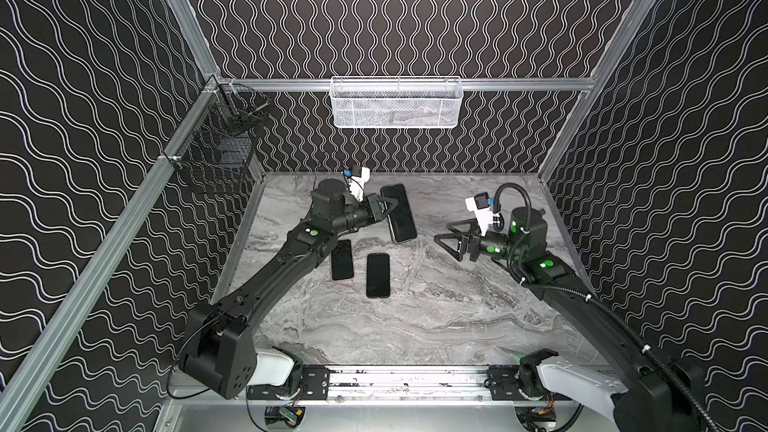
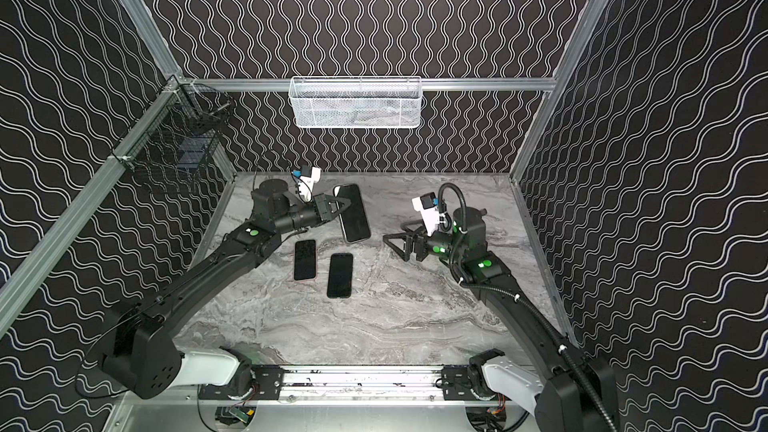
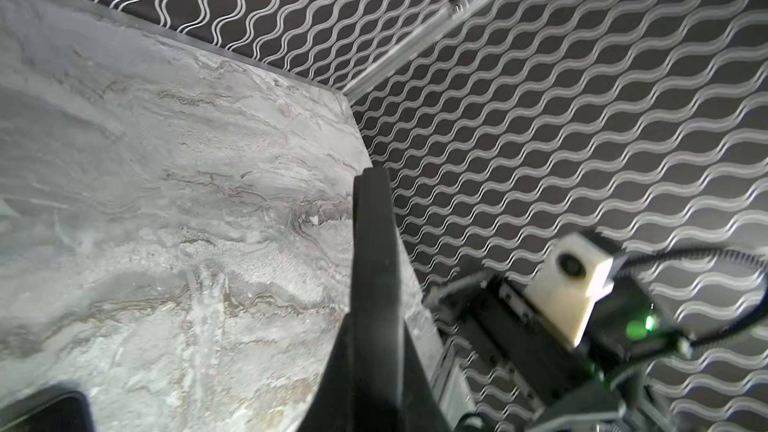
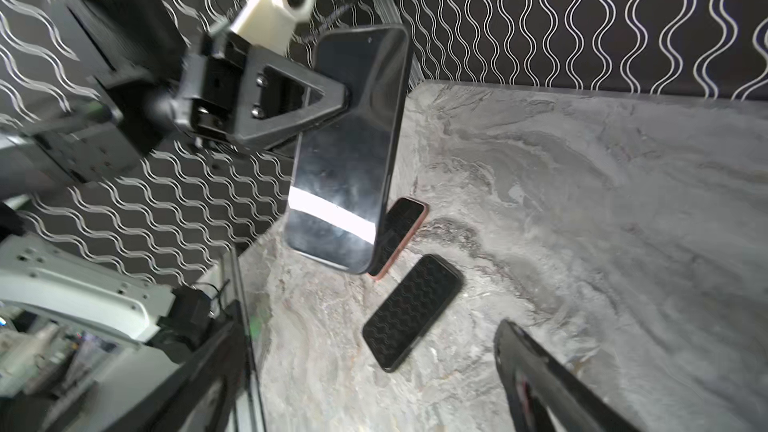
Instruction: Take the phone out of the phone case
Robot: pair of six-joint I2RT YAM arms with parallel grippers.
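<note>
A large black phone [image 1: 400, 218] [image 2: 354, 218] hangs tilted above the back of the table. A thick dark rim round its glossy screen [image 4: 353, 151] looks like the phone case. My left gripper [image 1: 390, 204] [image 2: 341, 204] is shut on the middle of its long left edge. In the left wrist view the phone shows edge-on as a dark upright bar between the fingers. My right gripper [image 1: 443, 232] [image 2: 393, 232] [image 4: 370, 322] stands open and empty a short way to the right of the phone, not touching it.
Two more phones lie flat below the held one: one with a pinkish edge [image 1: 342, 259] [image 4: 401, 230] and a black one [image 1: 377, 275] [image 4: 411, 311]. A white mesh basket [image 1: 395, 103] hangs on the back rail, a black wire basket [image 1: 220, 147] on the left rail.
</note>
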